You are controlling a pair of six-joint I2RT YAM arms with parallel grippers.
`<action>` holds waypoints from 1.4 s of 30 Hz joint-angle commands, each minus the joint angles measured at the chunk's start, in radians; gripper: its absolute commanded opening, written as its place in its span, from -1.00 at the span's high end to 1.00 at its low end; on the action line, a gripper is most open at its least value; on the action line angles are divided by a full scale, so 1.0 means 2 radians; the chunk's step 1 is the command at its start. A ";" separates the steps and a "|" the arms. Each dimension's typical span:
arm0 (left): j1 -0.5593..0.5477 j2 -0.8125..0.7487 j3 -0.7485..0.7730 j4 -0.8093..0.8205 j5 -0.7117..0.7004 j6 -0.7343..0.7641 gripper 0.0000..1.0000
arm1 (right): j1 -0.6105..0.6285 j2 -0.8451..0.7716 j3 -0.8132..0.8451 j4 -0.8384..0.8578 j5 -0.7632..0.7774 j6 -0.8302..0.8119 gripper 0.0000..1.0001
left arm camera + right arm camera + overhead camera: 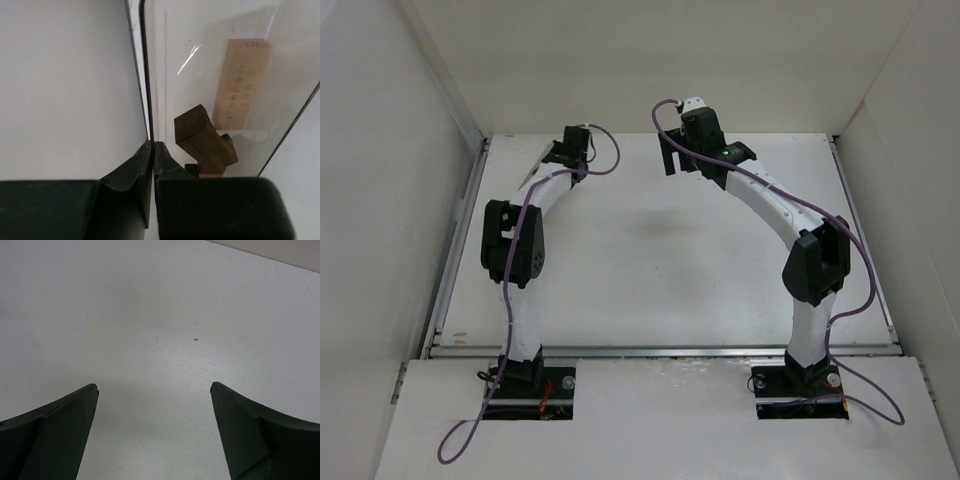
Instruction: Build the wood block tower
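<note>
Wood block tower pieces [200, 132] lie loose inside the clear box [167, 60]: tan slab [241, 85] behind, dark brown blocks [212, 152] tumbled up front. Left pincer [152, 152] is clenched on the box's edge. Right pincer [154, 405] hangs released over the white bench [150, 315].

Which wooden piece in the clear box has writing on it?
The tan slab in the box, farthest from the left end effector; the dark blocks are plain.
</note>
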 commanded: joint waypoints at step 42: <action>-0.033 -0.038 0.094 -0.262 0.348 -0.098 -1.00 | 0.005 -0.046 -0.035 0.020 0.032 -0.005 -1.00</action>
